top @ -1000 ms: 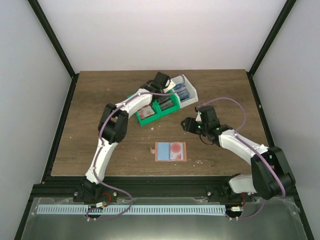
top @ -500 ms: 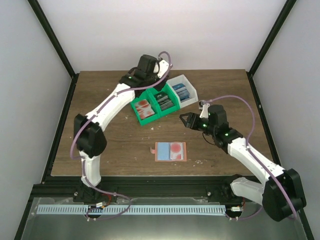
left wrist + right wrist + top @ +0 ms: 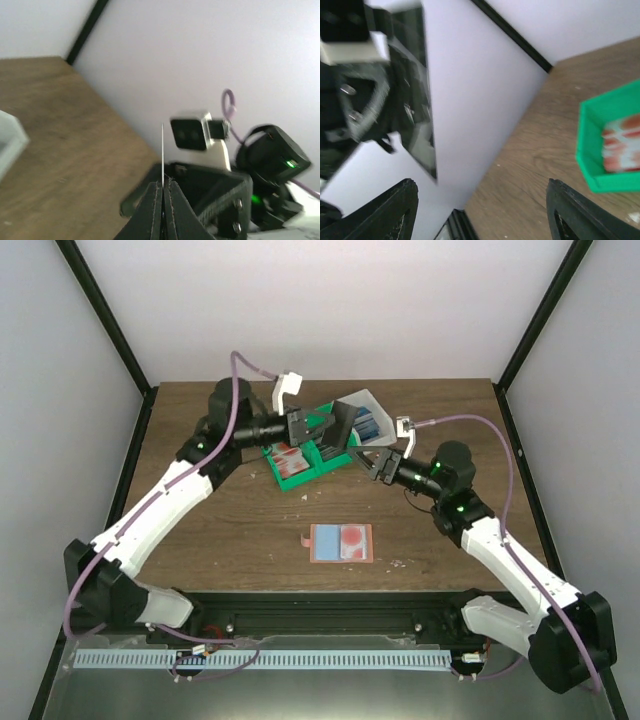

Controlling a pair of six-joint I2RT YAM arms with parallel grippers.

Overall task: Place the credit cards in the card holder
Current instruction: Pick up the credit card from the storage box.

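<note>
My left gripper [image 3: 323, 430] hangs above the bins, pointing right, shut on a dark credit card [image 3: 342, 424]. In the left wrist view that card [image 3: 162, 150] shows edge-on as a thin line rising from the closed jaws [image 3: 163, 186]. My right gripper [image 3: 373, 462] faces it from the right, open and empty, a short gap from the card. In the right wrist view the dark card [image 3: 417, 95] stands left of centre, ahead of the spread fingers [image 3: 481, 186]. The salmon card holder [image 3: 341, 542] lies open on the table with a blue card in it.
Two green bins [image 3: 300, 455] and a white bin [image 3: 372, 420] with more cards stand at the back middle of the table, under the left gripper. Red-and-white cards [image 3: 622, 142] lie in the green bin [image 3: 590, 150]. Black frame posts run along both table sides.
The left arm has lifted out of the bins and swung its wrist to point right, carrying the dark card. The right gripper has moved up and left toward it and opened wider.
</note>
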